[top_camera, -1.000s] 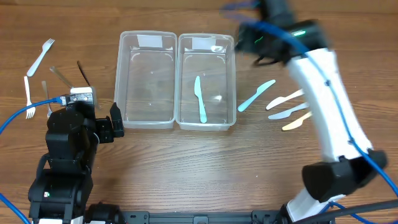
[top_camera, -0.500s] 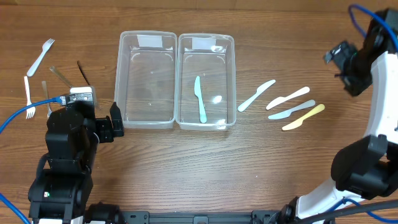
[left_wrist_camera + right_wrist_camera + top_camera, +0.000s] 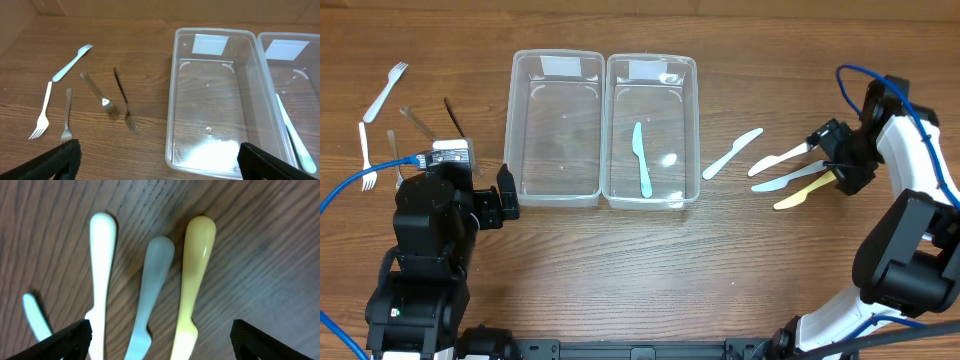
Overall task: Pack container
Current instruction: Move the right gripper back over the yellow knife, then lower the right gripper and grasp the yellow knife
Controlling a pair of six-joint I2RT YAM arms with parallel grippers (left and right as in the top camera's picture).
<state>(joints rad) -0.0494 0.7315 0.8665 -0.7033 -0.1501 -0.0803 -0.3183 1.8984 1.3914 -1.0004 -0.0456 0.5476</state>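
Standing over the handle ends of three plastic knives, the right pincer [image 3: 837,160] is wide open and holds nothing. From its own camera, all three handles lie side by side in the gap between its fingers [image 3: 55,340]. The white knife [image 3: 102,255] is nearest one finger, the yellow knife [image 3: 197,270] is toward the other, and the grey-blue knife [image 3: 156,280] is in the middle. How high the pincer is above them I cannot tell.

I judge these knives to be very light, stiff, thin and smooth. They lie flat on the table [image 3: 740,260], so the fingers can easily slide off. The handles also nearly touch, so a wide bite could take two together. The best hold seems to be across the narrow handle of an outer knife, the fingers pressing its long edges.

The right-hand box [image 3: 651,62], with one knife [image 3: 641,160] already inside, is well apart from this pincer, on the side where the blades point.

The left pincer [image 3: 160,155] is also fully open and empty, beside the left-hand box [image 3: 212,33].
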